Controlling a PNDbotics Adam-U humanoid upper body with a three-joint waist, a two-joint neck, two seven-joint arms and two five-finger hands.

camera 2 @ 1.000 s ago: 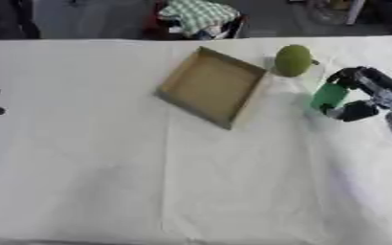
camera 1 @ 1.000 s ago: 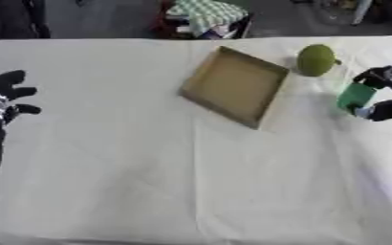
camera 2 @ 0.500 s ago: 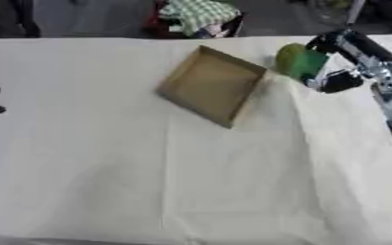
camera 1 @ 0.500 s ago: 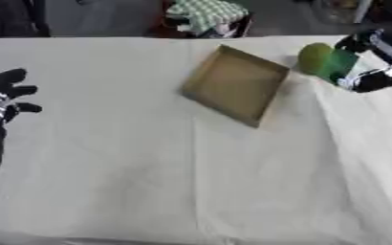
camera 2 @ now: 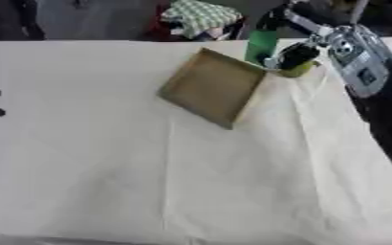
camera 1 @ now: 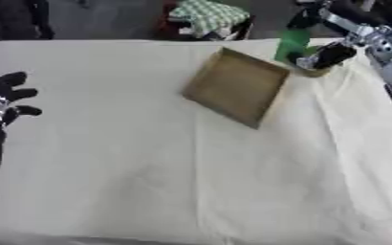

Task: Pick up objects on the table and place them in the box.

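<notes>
Two hands are showing as we are looking down at the table [camera 1: 149, 182], which is lying under a pale cream cloth with soft creases. Past its far edge the room is dark, and a green-and-white checked bundle [camera 1: 209, 14] is sitting there; we cannot tell what it is.

Our left hand [camera 1: 0, 103] is resting idle at the left edge, fingers straight and spread, its arm running out of view below. Our right hand [camera 1: 329, 36] is reaching in from the upper right, fingers curled round a green object [camera 1: 293, 45]; the fingers are hiding its far side, and its blurred form is reading only as an upright green block. A yellowish-green rounded thing [camera 2: 298, 71] is peeking out just below that hand, mostly covered.

Near them, the box [camera 1: 233, 86], shallow, brown and open-topped, is lying askew on the cloth, and the green object is being held just beside the box's far right corner.
</notes>
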